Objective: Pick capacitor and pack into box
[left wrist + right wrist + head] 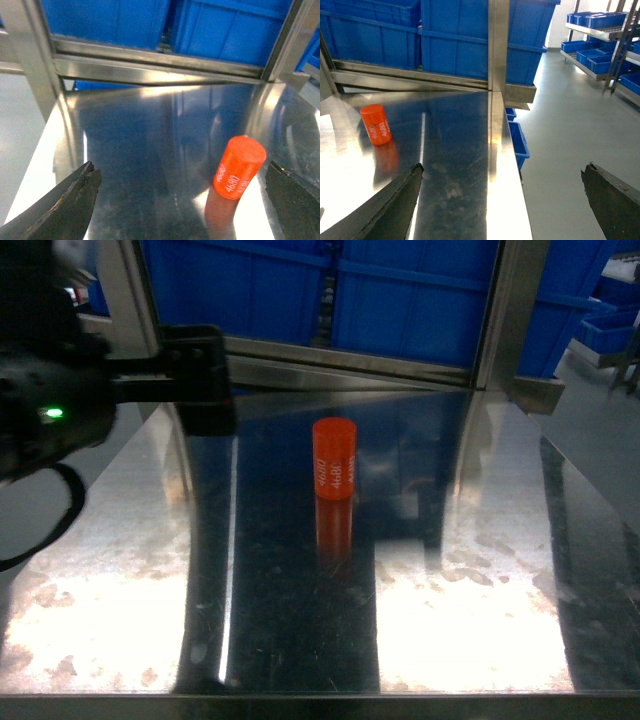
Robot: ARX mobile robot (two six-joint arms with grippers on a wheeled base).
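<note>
Steel tabletop [120, 540] fills most of what we see, polished enough to mirror the lights in two bright patches and to carry a red reflection under the capacitor; behind it, at twelve o'clock, we see a steel frame [500, 310] of rails and posts, and beyond that blue bins [250, 285] stacked side by side; in the right wrist view we also see a grey floor [570, 110] at three o'clock, with shelving [600, 35] of more blue trays along its far edge, and the table's right edge running down the middle.

Our left arm [60, 390] enters the head view at nine o'clock as a dark blurred mass with a green light on it, its tip near the table's back left corner.

Our left gripper [182, 200] is spread wide, its two dark fingers [65, 205] at the lower corners of its own view; our right gripper [502, 200] is likewise spread wide, with nothing between the tips.

Standing upright near the table's centre is the capacitor [334, 458], an orange-red cylinder with white lettering on its side; it stands free of both grippers; in the left wrist view it [238, 167] lies at four o'clock, nearer the right finger; in the right wrist view it [375, 124] sits at nine o'clock, well apart from the fingers.
</note>
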